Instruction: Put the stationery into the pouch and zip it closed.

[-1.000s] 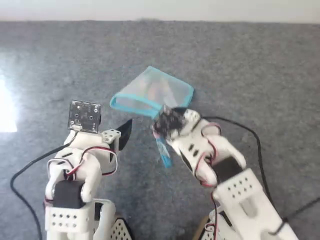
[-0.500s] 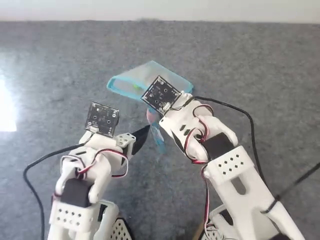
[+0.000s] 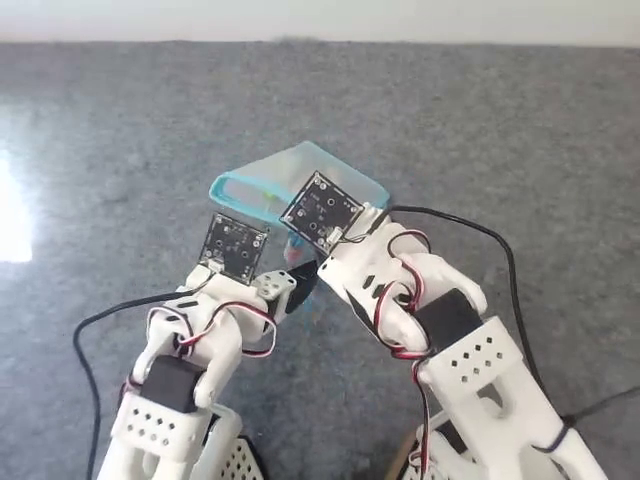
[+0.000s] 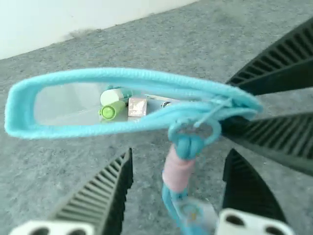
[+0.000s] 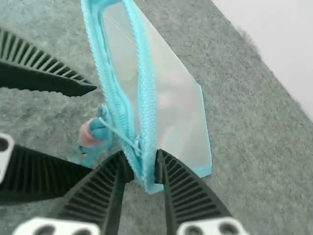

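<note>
Two grippers attend the pouch (image 5: 171, 107) over the grey table (image 3: 120, 130). My right gripper (image 5: 142, 164) is clamped tight on the zipper-end corner. My left gripper (image 4: 178, 156) gapes wide, straddling the dangling zip pull (image 4: 177, 171) with gaps either side. Mouth unzipped; stationery (image 4: 117, 105) inside. Table extends well beyond the pouch's far edge.

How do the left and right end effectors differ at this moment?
The right end effector is shut on the zipper end of the pouch; the left end effector is open, holding nothing. The right one pinches fabric; the left one straddles the zipper pull. Both are black, ribbed and at the same end of the pouch.
</note>
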`<state>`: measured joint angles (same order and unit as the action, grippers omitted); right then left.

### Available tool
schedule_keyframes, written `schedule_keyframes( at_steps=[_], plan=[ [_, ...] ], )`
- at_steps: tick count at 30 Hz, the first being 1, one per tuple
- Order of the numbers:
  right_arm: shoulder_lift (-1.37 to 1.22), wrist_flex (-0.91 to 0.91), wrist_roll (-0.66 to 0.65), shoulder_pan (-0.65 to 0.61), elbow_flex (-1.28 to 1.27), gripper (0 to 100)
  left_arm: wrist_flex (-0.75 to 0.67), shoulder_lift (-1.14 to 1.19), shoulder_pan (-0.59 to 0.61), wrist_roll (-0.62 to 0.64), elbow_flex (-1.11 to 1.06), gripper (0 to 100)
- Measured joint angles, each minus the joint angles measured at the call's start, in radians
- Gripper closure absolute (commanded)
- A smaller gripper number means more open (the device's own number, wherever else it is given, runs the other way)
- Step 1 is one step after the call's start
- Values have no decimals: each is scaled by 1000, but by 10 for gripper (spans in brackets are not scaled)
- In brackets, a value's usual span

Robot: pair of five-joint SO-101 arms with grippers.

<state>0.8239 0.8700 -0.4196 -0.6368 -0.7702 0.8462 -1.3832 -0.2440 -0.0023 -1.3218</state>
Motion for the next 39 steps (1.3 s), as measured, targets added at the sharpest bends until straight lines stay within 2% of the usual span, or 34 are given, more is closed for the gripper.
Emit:
schedule_keyframes(
  at_steps=[3,7,8,18,25,39],
  plan=[
    [0,28,0,-6,0,991,0,0,-11,0,0,784],
    [0,49,0,-8,0,991,0,0,-11,0,-17,980],
    [0,51,0,-8,0,991,0,0,-14,-3,-20,998],
    [29,-2,-20,12,-75,991,-14,0,-14,-74,-31,988],
    [35,-87,-58,57,-175,991,-14,2,89,-77,-31,988],
    [35,-84,-78,115,-195,991,-14,2,221,-80,-31,988]
  ],
)
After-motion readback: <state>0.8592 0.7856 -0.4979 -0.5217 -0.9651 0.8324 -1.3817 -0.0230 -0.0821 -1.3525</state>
